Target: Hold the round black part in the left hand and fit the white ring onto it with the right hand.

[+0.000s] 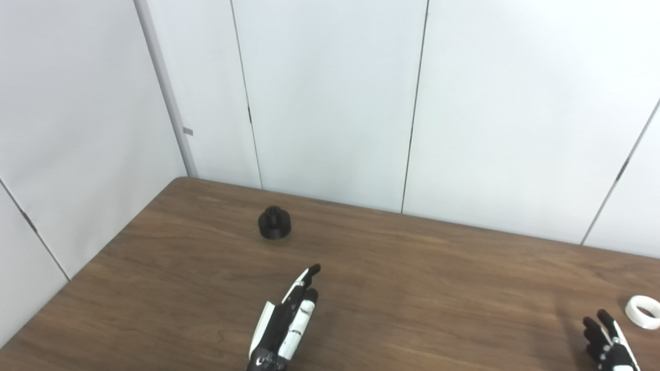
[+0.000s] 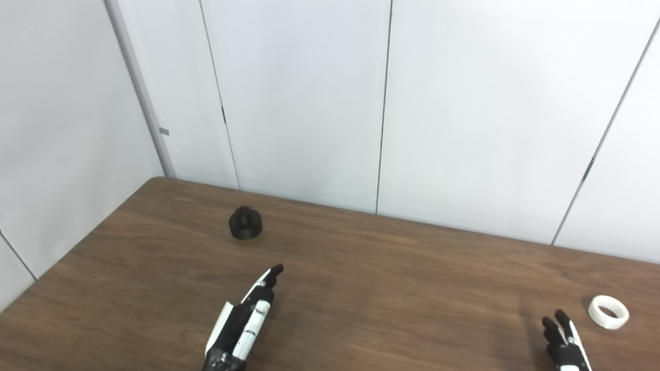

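Note:
The round black part (image 1: 274, 223) stands alone on the brown table, toward the far left. My left hand (image 1: 286, 322) is open, its fingers stretched out toward the part, a good hand's length short of it and holding nothing. At the right edge of the table lies the white ring (image 2: 608, 312) on its side. My right hand (image 2: 563, 340) rises from the bottom edge just left of and nearer than the ring, fingers apart, touching nothing.
The wooden table (image 1: 412, 288) has its far edge against white wall panels (image 1: 330, 98) and its left edge running diagonally down to the lower left.

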Tool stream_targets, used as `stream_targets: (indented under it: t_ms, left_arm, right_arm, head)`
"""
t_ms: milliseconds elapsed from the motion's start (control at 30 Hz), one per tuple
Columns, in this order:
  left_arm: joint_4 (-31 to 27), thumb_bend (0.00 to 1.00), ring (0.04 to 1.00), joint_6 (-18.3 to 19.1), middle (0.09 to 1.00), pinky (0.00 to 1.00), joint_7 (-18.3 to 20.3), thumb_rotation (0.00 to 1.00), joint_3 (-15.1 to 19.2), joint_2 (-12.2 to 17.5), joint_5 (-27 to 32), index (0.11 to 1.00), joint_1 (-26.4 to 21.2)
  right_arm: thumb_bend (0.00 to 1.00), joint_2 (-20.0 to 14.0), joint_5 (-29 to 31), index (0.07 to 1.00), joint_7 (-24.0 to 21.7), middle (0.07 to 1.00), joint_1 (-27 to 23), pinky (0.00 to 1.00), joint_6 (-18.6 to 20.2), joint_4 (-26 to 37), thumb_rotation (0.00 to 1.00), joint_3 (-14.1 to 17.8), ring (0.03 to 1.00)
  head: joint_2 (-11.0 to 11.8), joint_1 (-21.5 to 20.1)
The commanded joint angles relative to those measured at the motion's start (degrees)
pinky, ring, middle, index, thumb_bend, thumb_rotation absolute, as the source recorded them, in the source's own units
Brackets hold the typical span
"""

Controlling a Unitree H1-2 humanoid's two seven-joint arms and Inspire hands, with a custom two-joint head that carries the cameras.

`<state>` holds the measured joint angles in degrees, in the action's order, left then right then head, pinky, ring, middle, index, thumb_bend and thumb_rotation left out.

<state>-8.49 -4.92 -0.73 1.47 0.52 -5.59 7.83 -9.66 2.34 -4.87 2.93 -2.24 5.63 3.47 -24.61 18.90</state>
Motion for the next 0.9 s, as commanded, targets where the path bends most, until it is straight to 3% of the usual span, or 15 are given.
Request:
stream_targets:
  t_ms: [0,167,333,467,667,867]
  left_arm:
    - [0.09,0.53,1.0,-0.07,0.991,1.0,-0.51,0.83,-0.97,0.13,-2.03,0.955,1.51]
    - [-3.75,0.72,0.967,1.62,0.966,0.95,-1.97,0.55,-1.04,0.67,-6.87,0.948,1.5]
    - [-7.2,0.85,0.967,4.01,0.954,0.97,-2.87,0.42,-0.47,2.31,-12.7,0.913,-0.39]
    - [-10.65,0.93,0.998,9.12,0.992,1.0,-0.64,0.38,-0.33,4.49,-15.64,0.935,-2.48]
    - [-13.4,0.96,1.0,15.33,0.981,1.0,0.33,0.4,-1.17,8.89,-26.41,0.948,-6.48]
    - [-10.36,0.95,1.0,17.69,0.97,1.0,-1.29,0.41,0.01,11.56,-31.04,0.918,-10.61]
  right_arm:
    - [0.48,0.44,1.49,0.993,-0.72,0.974,0.79,1.0,0.34,0.88,1.0,-0.17,0.996]
    - [0.52,0.25,1.96,0.998,-1.0,0.979,1.0,1.0,-0.88,0.6,1.0,-0.31,1.0]
    - [0.53,0.19,1.67,0.99,-0.97,0.972,1.29,1.0,-0.9,0.94,1.0,-0.22,1.0]
    - [0.53,-0.01,1.87,0.985,-1.42,0.968,1.43,1.0,-1.46,0.59,1.0,-0.35,0.99]
    - [0.51,0.0,1.72,0.976,-1.46,0.959,1.63,1.0,-0.95,1.14,1.0,-0.49,0.979]
    - [0.5,-0.2,2.07,0.972,-1.59,0.952,1.5,1.0,-0.96,0.92,1.0,-0.34,0.968]
  head:
    - [-0.26,-0.23]
    - [-0.63,-0.59]
    - [-0.92,-0.89]
    - [-1.18,-1.23]
    - [-1.42,-1.82]
    - [-1.55,-1.7]
